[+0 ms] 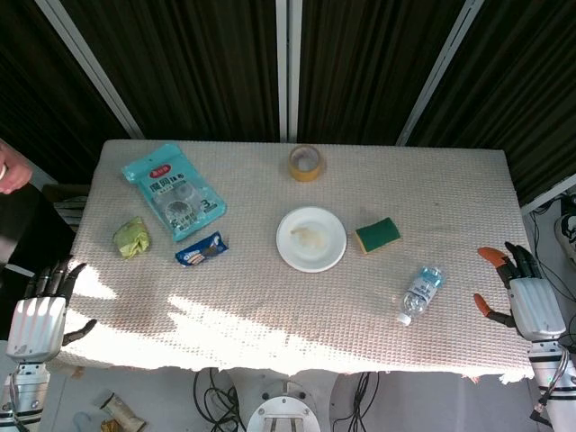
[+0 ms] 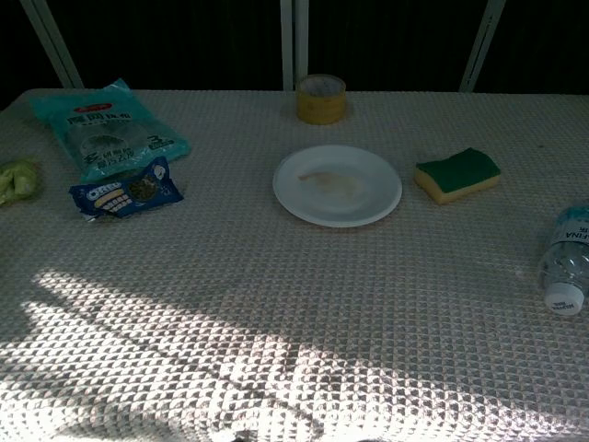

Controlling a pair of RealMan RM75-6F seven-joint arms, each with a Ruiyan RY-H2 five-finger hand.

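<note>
Two hands, left (image 1: 40, 315) and right (image 1: 522, 292), hover released with fingers spread off opposite edges of the surface (image 1: 270, 324), the bottle (image 1: 419, 292) lying on its side nearest the right hand, within easy reach.

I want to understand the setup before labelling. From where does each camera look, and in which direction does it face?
Head view: sits high, looks steeply down on the whole table; left hand and right hand show at its near corners, holding nothing.
Chest view: sits lower, looks forward across the table; no part of the robot shows.
Both share the plate, sponge, tape roll, bottle and cookie packet.
</note>
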